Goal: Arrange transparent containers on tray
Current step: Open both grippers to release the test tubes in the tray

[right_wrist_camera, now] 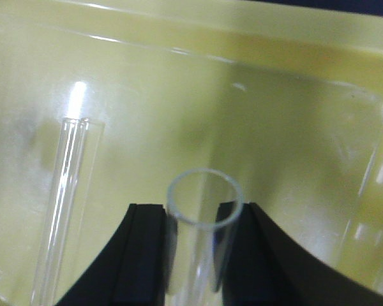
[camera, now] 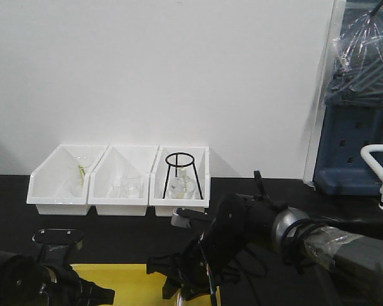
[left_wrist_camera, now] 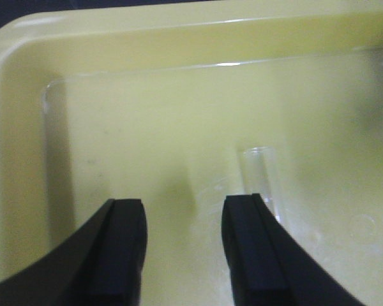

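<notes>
Your right gripper point(right_wrist_camera: 190, 255) pinches a tube point(right_wrist_camera: 204, 210) mouth-up between its pads, low over the tray point(right_wrist_camera: 293, 57), likely for laying down. Left of it, the other tube point(right_wrist_camera: 67, 191) lies flat. Your left gripper point(left_wrist_camera: 182, 248) hangs spread, empty, beside that tube.

The tray point(right_wrist_camera: 293, 44) under me is yellow plastic, smooth and glossy, with bright streaks of reflected light along its raised rim. The test tube point(right_wrist_camera: 203, 210) between my right jaws is clear glass, smooth, with a polished rim. A second test tube point(right_wrist_camera: 67, 191) lying to its left is the same clear, shiny glass. My jaws are matt black, probably plastic or rubber. The three far bins point(camera: 119, 185) are glossy white plastic. The surface point(camera: 115, 233) is matt black.
</notes>
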Tool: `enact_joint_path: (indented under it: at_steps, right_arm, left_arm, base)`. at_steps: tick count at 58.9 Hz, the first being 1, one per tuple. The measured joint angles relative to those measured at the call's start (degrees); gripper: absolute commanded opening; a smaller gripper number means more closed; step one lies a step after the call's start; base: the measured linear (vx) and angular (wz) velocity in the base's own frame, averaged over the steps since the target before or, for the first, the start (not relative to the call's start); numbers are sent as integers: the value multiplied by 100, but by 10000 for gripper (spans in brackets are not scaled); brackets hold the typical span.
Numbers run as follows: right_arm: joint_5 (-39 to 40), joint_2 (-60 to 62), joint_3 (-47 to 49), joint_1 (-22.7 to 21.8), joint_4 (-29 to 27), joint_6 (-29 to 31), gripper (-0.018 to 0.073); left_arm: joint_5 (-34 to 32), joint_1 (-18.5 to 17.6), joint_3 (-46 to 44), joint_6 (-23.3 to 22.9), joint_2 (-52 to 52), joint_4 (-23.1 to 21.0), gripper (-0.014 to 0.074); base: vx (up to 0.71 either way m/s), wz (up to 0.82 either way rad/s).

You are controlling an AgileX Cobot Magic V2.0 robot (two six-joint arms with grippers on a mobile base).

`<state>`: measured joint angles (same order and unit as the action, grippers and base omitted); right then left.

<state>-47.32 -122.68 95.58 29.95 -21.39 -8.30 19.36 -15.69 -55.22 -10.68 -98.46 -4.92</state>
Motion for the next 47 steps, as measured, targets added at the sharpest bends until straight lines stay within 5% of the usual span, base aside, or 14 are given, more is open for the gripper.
enact_joint_path:
  at_steps: [33, 47]
  right_arm:
    - [-10, -213, 0, 0, 303, 0, 516]
    - [294, 326, 0, 0, 600, 24, 515]
  left_arm:
    - [-43, 0, 0, 5, 155, 7, 414]
    - [-143, 0, 0, 5, 685, 433, 409]
  base:
    - [0, 0]
    - [0, 0]
